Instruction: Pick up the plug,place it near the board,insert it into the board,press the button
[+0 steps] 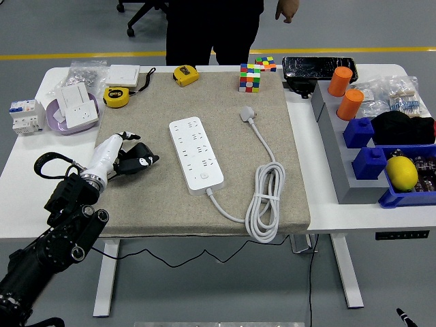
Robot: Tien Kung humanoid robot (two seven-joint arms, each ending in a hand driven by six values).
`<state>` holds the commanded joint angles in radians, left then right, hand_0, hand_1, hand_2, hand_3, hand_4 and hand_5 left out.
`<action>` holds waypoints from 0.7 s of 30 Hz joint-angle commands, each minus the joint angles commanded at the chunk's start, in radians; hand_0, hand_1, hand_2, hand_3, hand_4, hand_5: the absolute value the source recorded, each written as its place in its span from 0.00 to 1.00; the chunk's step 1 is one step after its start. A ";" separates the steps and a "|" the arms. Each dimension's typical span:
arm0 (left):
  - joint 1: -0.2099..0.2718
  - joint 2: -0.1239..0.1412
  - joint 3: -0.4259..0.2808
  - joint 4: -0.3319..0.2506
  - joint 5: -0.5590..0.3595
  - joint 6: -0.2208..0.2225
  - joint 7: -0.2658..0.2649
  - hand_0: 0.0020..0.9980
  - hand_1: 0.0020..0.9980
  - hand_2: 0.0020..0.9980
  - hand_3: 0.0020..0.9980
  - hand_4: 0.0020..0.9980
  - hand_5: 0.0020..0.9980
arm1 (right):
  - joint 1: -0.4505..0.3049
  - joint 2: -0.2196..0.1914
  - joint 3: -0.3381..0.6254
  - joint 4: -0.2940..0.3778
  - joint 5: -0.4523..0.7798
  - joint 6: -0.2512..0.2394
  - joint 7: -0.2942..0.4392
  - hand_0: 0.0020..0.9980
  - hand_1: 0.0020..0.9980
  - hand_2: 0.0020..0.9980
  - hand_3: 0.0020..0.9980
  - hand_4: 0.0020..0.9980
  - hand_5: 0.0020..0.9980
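Observation:
A white power strip (196,152) lies on the beige mat (143,204), its button near the front end. Its white cable (264,197) coils at the front right and runs back to the grey-white plug (247,113), which rests on the mat right of the strip. My left hand (135,161) hovers low over the mat's left part, left of the strip, its black fingers loosely spread and holding nothing. A person (211,27) stands at the far side, hands off the table. My right arm is out of view.
Two yellow tape measures (116,97), a wall socket on a purple plate (76,109), a breaker (23,116) and a switch plate sit at the back left. A colour cube (250,77) and black tray (310,68) stand behind. Orange cups (349,103), blue bins and a lemon (401,172) fill the right.

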<state>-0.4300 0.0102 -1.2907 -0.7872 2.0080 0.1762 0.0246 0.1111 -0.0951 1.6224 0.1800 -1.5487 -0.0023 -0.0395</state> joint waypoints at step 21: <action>0.147 -0.010 -0.197 -0.417 -0.701 0.131 -0.321 0.89 0.93 0.87 0.84 1.00 1.00 | -0.003 0.006 0.004 0.000 -0.004 0.001 -0.001 0.81 0.74 0.73 0.77 1.00 1.00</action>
<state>-0.2828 0.0000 -1.4873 -1.2045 1.3074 0.3077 -0.2964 0.1079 -0.0887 1.6264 0.1800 -1.5530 -0.0014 -0.0404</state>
